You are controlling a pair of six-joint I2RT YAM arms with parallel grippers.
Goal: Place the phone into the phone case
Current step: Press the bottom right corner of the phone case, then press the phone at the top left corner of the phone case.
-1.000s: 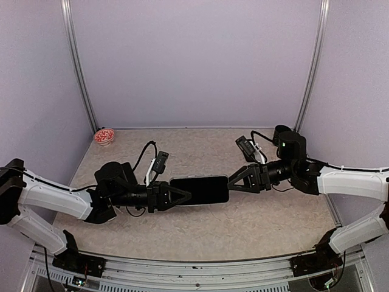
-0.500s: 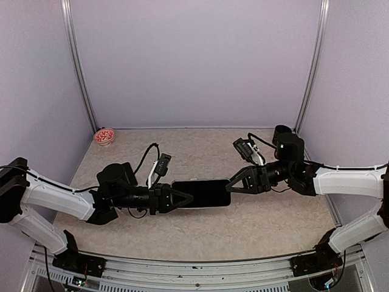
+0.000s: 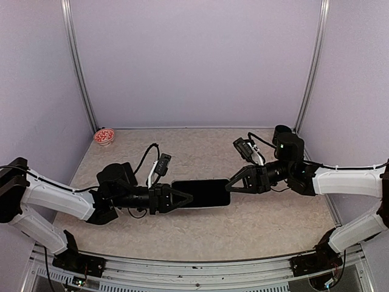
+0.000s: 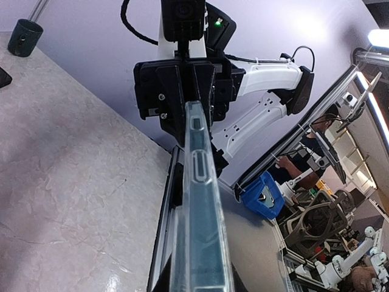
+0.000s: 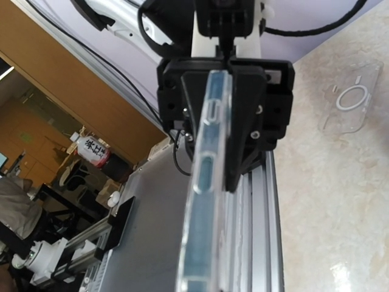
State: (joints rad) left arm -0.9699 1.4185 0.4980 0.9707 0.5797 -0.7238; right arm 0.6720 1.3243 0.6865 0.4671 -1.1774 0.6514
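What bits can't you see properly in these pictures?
Top view: both ends of the phone are covered by the left pincer and the right pincer.
Both wrist views: the phone shows edge-on, so its screen is hidden.
Phone case: it shows only in the right wrist view and is too see-through to find from the top.
Top view: what is in the small bowl is too small to tell.

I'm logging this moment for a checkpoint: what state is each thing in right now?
phone, held level, gripped at both ends.
left end effector, shut on the phone.
right end effector, shut on the phone.
clear phone case, lying flat on the table, empty.
bowl, upright in the far left corner.
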